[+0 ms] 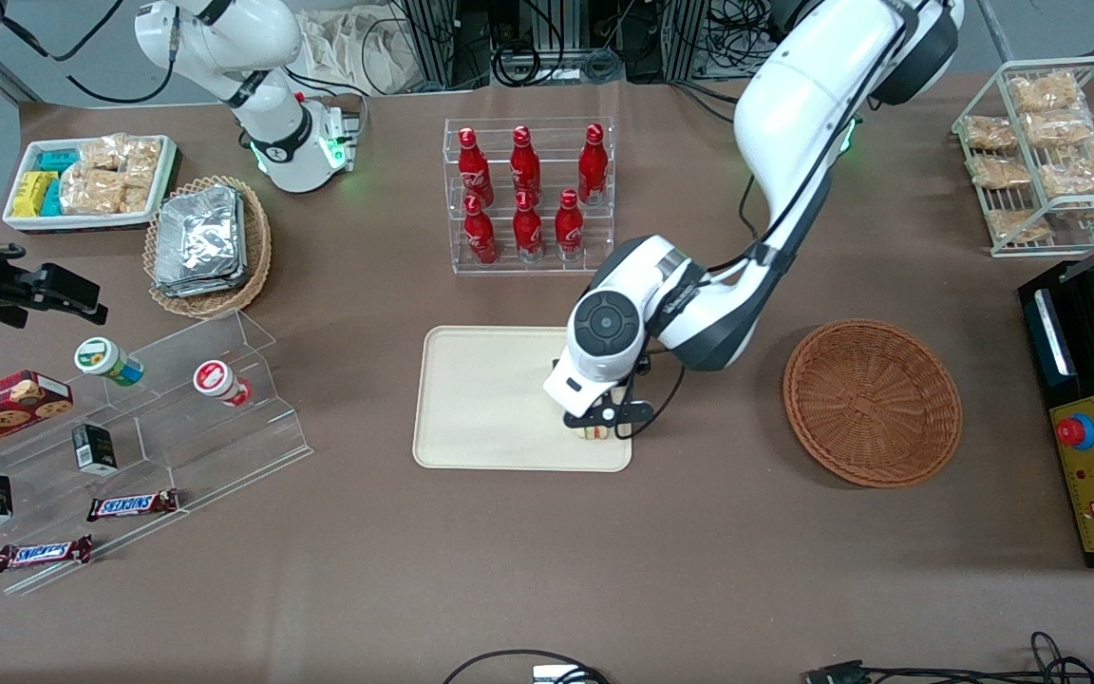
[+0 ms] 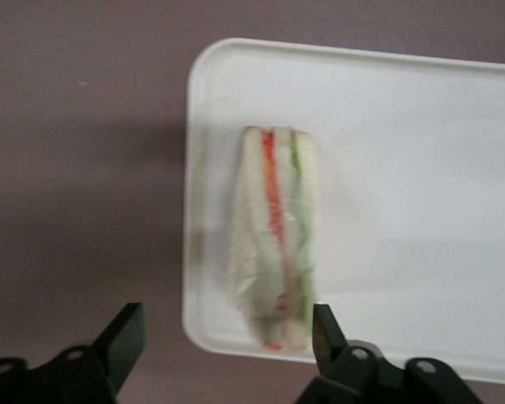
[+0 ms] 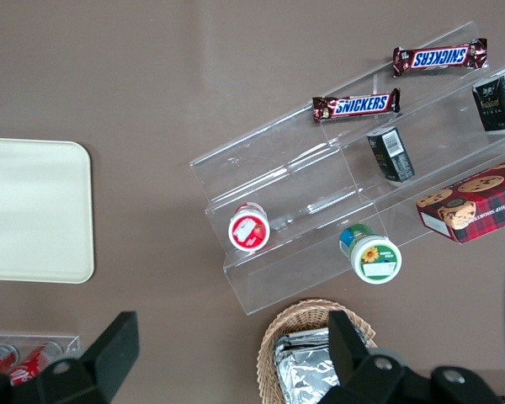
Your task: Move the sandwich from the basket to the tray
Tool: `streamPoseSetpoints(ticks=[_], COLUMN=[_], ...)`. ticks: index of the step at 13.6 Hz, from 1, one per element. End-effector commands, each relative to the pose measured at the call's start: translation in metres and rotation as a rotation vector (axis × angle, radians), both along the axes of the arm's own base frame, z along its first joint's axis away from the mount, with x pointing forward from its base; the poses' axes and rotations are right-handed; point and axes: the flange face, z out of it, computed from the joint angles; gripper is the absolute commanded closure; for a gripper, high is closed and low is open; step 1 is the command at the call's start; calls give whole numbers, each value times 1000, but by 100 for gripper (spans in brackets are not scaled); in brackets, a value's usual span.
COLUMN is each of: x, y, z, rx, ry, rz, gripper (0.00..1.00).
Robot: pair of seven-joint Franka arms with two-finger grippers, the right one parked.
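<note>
Hovering gripper [image 1: 601, 425]: it hangs well above the tray's end that is nearest the basket, directly over the sandwich.
Jaws: they stand wide apart, one on each side of the sandwich, and hold nothing.
Sandwich [image 2: 276, 236]: it lies on the tray close to the rim at that end, its wrapped edge up, showing an orange-red stripe and a green stripe between pale bread.
Tray [image 1: 480, 399]: cream-beige, flat on the brown worktop [image 1: 547, 570], nearer to the front camera than the rack of red bottles [image 1: 528, 195].
Basket [image 1: 872, 401]: round, orange-brown wicker, beside the tray toward the working arm's end of the worktop, apart from it; nothing lies inside.
Clear stepped stand [image 1: 158, 418]: toward the parked arm's end, with small cups and chocolate bars.
</note>
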Motion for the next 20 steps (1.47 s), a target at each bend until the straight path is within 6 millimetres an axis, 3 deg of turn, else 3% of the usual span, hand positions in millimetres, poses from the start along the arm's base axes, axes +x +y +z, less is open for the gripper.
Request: streamPoseSetpoints(ticks=[1, 3, 6, 8, 13, 17, 18, 20], x=[-1, -14, -62, -65, -24, 17, 19, 29], y=[54, 108, 134, 173, 297, 397, 416, 429], z=[49, 68, 77, 93, 147, 207, 219, 239], rx=[84, 104, 121, 113, 49, 12, 2, 5], ry=[-1, -47, -55, -66, -53, -64, -63, -100], rz=[-8, 21, -32, -117, -314, -217, -257, -297], gripper=[0, 0, 0, 0, 0, 0, 0, 0])
